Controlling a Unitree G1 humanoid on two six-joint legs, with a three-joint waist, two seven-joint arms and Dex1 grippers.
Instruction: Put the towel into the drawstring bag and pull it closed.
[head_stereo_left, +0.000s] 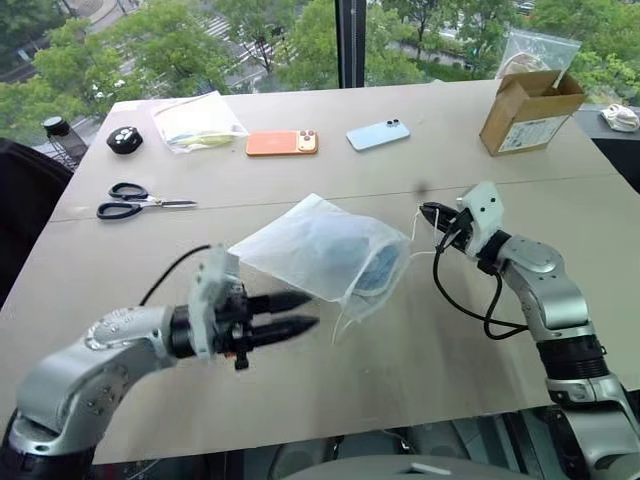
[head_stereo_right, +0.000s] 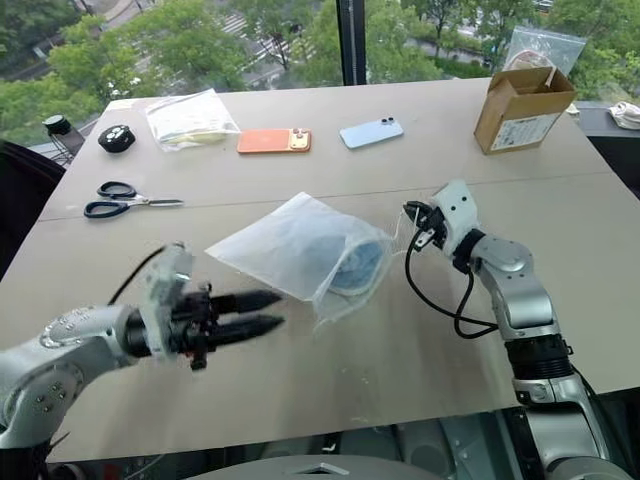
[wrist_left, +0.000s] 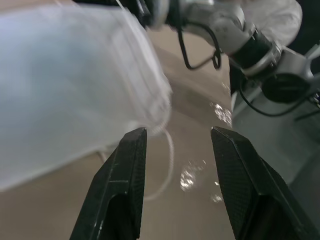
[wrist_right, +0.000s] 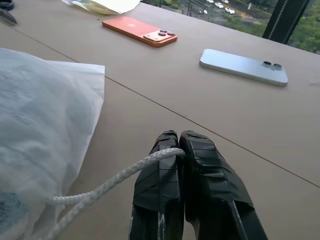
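- Cord (wrist_right: 115, 181) is pinched between the closed right fingers (wrist_right: 187, 150); being thin, it could slide out under a pull.
- Left fingers (head_stereo_left: 295, 312) stand parted and empty, just below the drawstring bag (head_stereo_left: 300, 250).
- With nothing anchoring the bag, it may simply drag along the worktop (head_stereo_left: 330, 160), its mouth staying open around the towel (head_stereo_left: 375, 262).

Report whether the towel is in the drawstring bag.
In: the towel shows blue through the drawstring bag, near its still-loose mouth.
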